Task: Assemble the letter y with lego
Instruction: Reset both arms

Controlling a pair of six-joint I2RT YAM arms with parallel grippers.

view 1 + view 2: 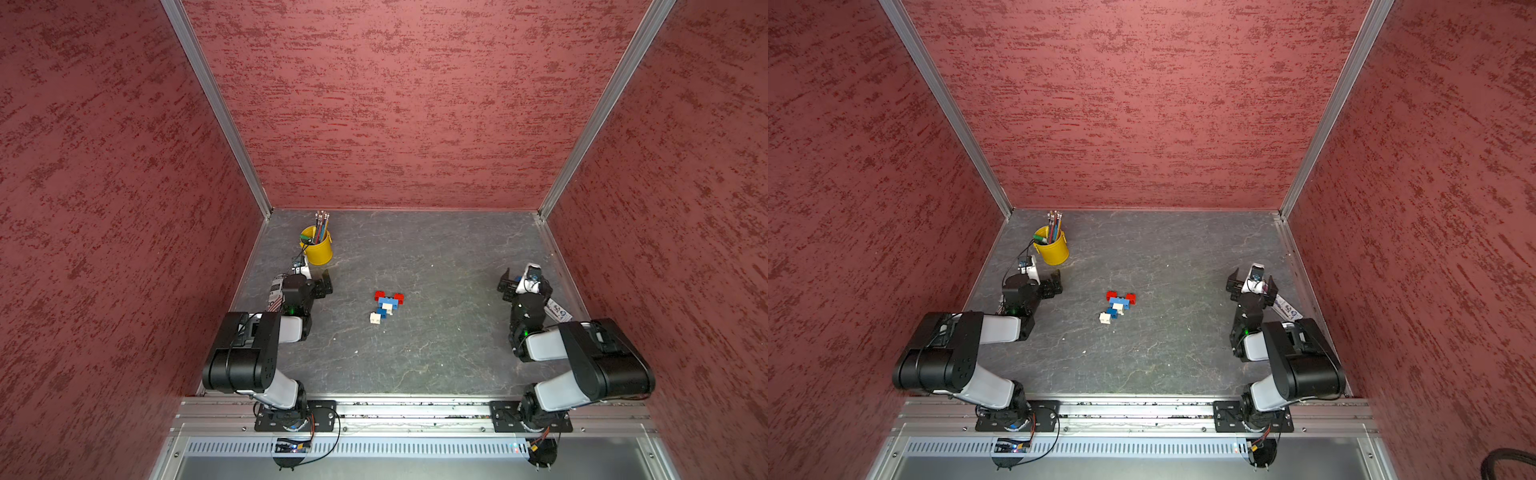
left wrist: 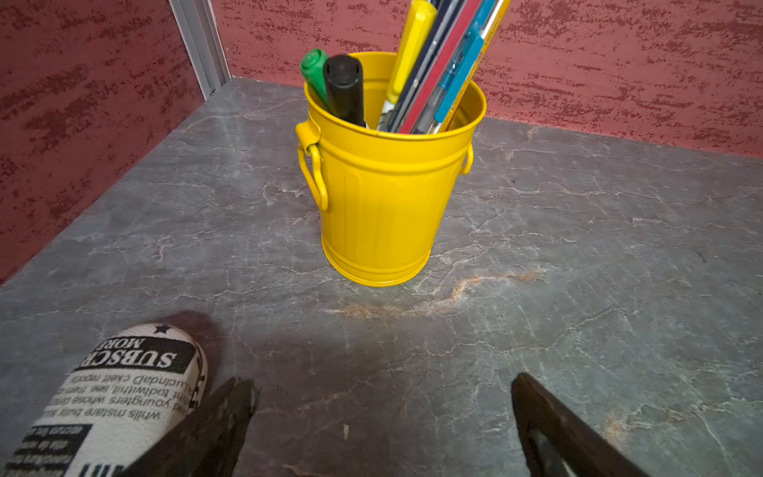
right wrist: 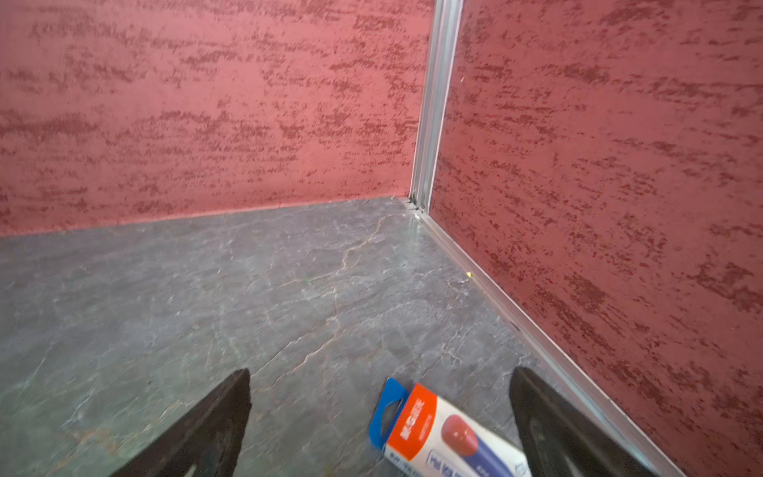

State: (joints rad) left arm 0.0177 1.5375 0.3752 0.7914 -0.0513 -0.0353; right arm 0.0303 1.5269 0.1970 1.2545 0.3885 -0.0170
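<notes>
The lego [image 1: 386, 306] lies joined as the letter y [image 1: 1117, 306] in the middle of the grey table in both top views. Two red bricks [image 1: 380, 295] form the arms, blue and white bricks the stem, and a white brick [image 1: 375, 318] the tail. No wrist view shows it. My left gripper [image 1: 321, 284] stands open well to its left, facing the yellow cup, with only bare table between its fingers [image 2: 382, 384]. Far to the right, my right gripper [image 1: 1253, 276] is open too, holding nothing [image 3: 380, 373].
A yellow pencil cup [image 1: 318, 247] [image 2: 388, 198] full of pens stands at the back left. A newspaper-print cylinder [image 2: 124, 392] lies beside the left gripper. A white, orange and blue package [image 3: 446, 433] lies under the right gripper near the right wall. Red walls enclose three sides.
</notes>
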